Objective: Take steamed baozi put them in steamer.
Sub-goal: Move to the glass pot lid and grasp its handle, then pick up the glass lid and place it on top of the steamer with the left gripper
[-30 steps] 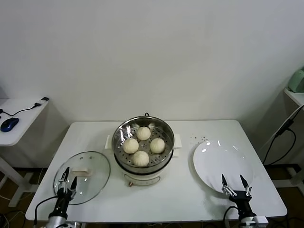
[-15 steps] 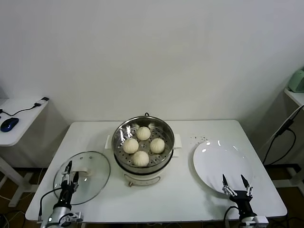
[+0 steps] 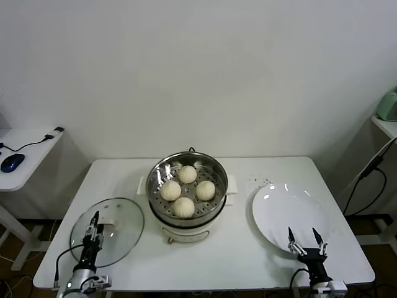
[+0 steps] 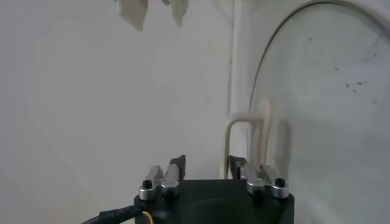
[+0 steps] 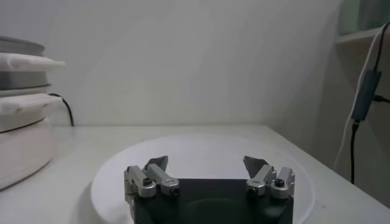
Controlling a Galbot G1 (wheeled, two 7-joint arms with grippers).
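All four steamed baozi (image 3: 185, 189) already sit in the steamer (image 3: 189, 188). Both end effectors, left (image 3: 94, 223) and right (image 3: 304, 239), hang released (nothing held); covering probably comes next.

Four cream-white steamed baozi (image 3: 186, 190) sit on the perforated tray of the shiny steel steamer (image 3: 188, 195), whose base is white. The plate (image 3: 290, 216) and table (image 3: 242, 261) are plain white. The lid (image 3: 107, 231) is clear glass with a pale handle. A blue mouse (image 3: 12, 162) lies on the white side desk (image 3: 25, 156).
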